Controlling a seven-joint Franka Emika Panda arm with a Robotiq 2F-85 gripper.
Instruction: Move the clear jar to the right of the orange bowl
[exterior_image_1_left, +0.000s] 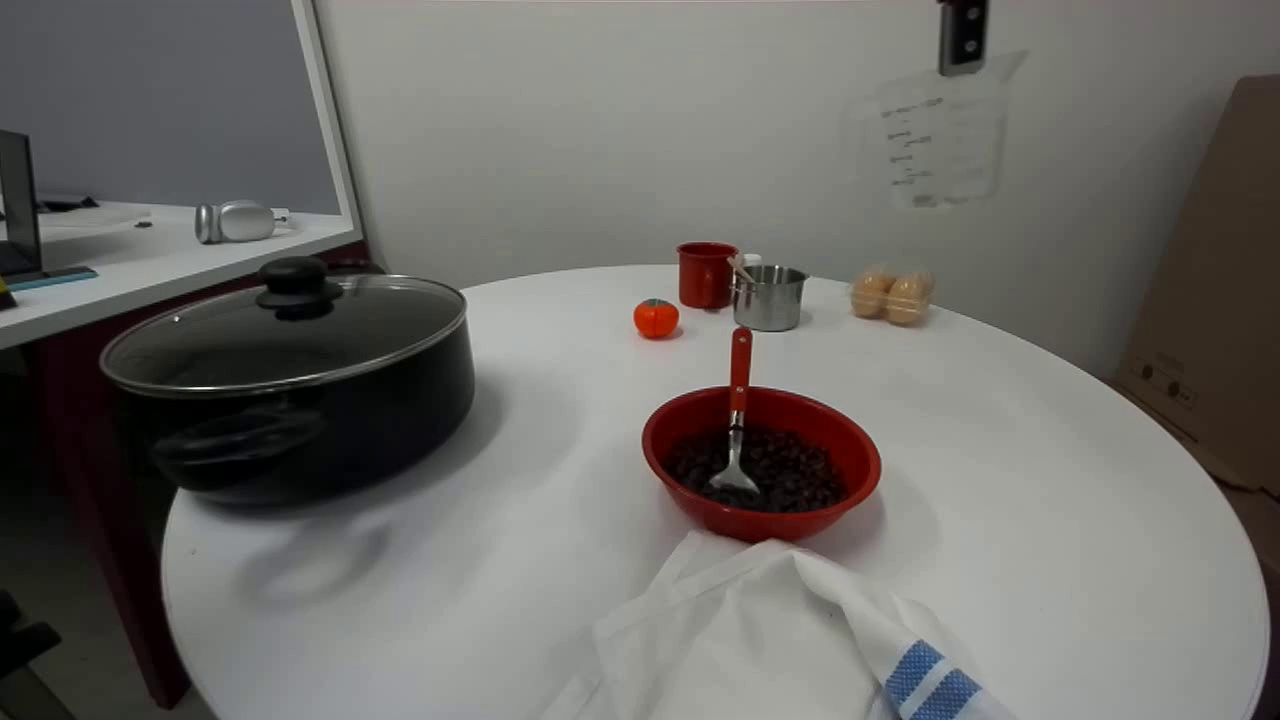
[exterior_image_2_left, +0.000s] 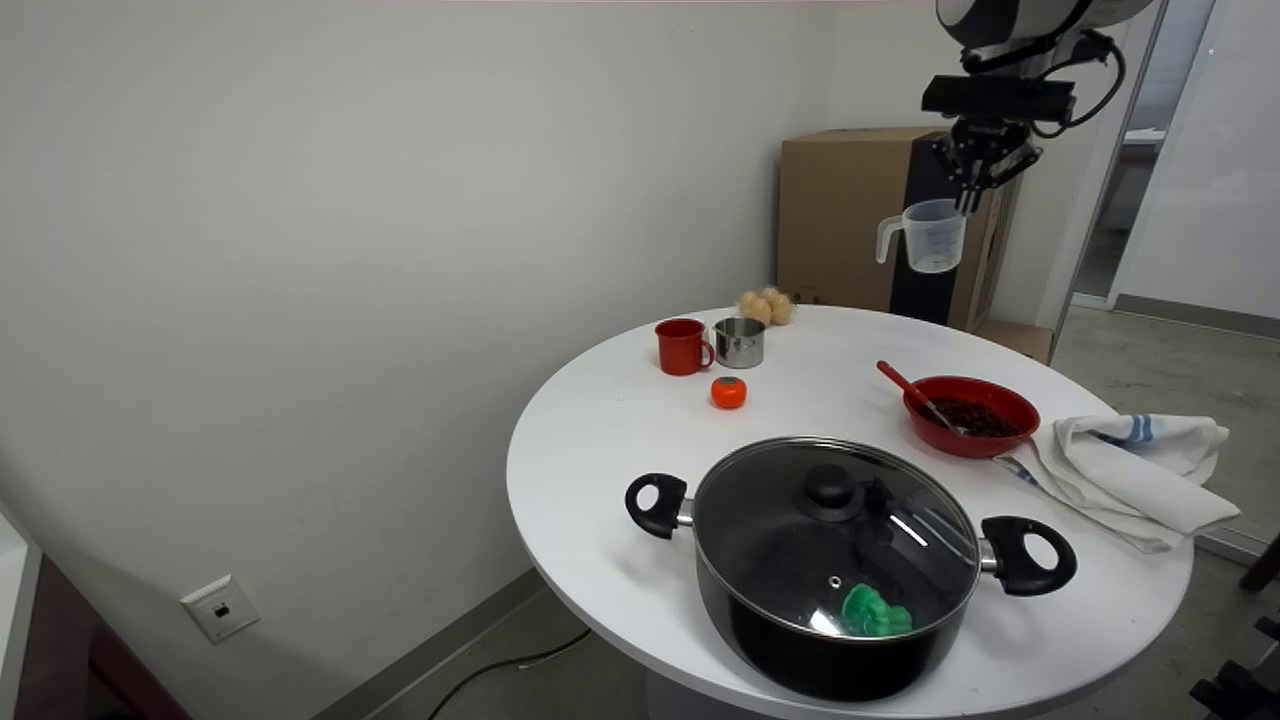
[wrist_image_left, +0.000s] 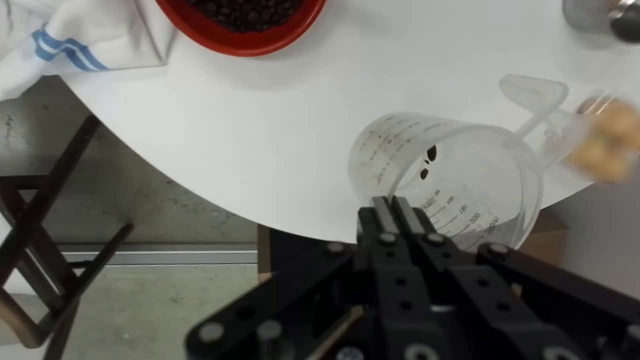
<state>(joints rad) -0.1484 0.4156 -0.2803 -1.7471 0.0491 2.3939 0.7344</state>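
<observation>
The clear jar, a transparent measuring cup with a handle, hangs in the air above the table's far side in both exterior views (exterior_image_1_left: 940, 145) (exterior_image_2_left: 933, 240). It also shows in the wrist view (wrist_image_left: 385, 155), with a few dark bits at its bottom. My gripper (wrist_image_left: 392, 202) is shut on the jar's rim; its fingertips also show in both exterior views (exterior_image_1_left: 963, 68) (exterior_image_2_left: 967, 203). The orange bowl (exterior_image_1_left: 765, 522) sits on the table with dark beans and a red-handled spoon inside. It also shows in an exterior view (exterior_image_2_left: 955, 440) and at the top of the wrist view (wrist_image_left: 245, 46).
A lidded black pot (exterior_image_1_left: 340, 440) stands on the white round table (exterior_image_1_left: 560, 620). A red cup (exterior_image_1_left: 706, 275), metal cup (exterior_image_1_left: 770, 303), small orange fruit (exterior_image_1_left: 656, 318) and eggs (exterior_image_1_left: 905, 298) stand at the back. A white towel (exterior_image_1_left: 760, 640) lies beside the bowl.
</observation>
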